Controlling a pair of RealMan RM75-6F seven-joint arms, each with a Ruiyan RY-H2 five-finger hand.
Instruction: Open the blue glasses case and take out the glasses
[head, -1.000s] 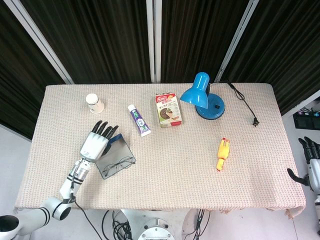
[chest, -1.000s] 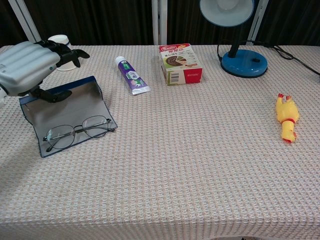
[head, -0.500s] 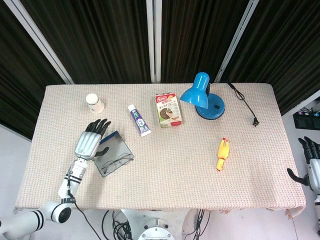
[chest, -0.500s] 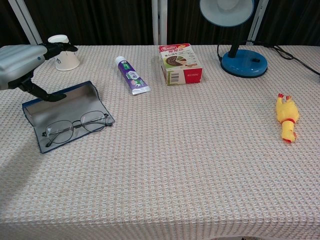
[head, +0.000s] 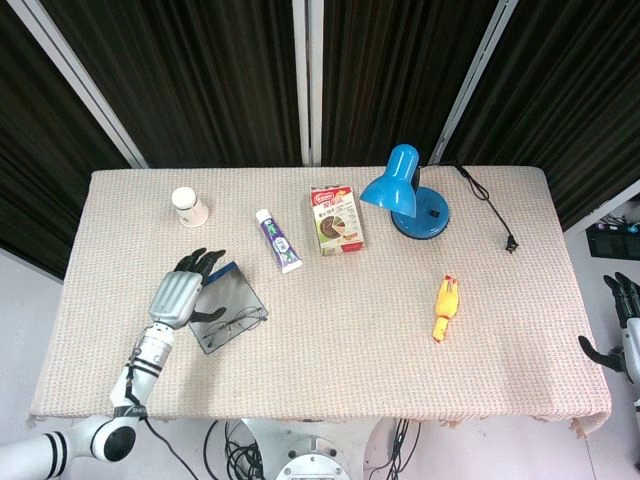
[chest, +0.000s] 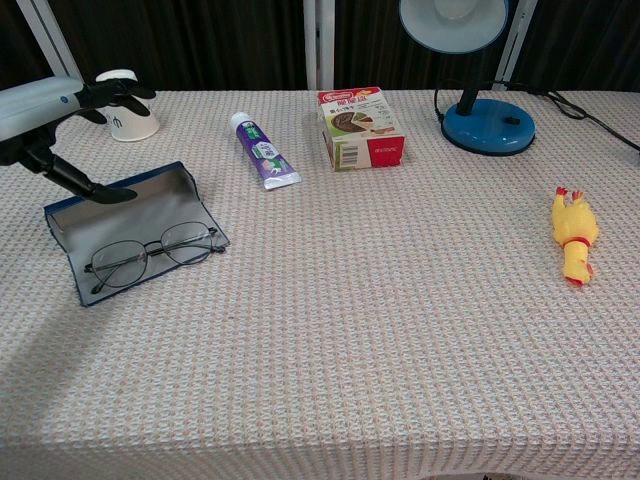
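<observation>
One blue glasses case (chest: 140, 213) lies open with one pair of glasses (chest: 150, 259) on it, just beneath the released left robot hand (head: 180, 291); the right robot hand (head: 625, 325), fingers apart, holds nothing.

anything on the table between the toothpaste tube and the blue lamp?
Yes: the red-and-white food box lies between the toothpaste tube and the blue desk lamp. Clearest in the head view; the chest view shows it too.

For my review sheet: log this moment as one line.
case: open, flat | glasses: on case lining, not taken out | left hand: open, above case | right hand: off table, idle
</observation>
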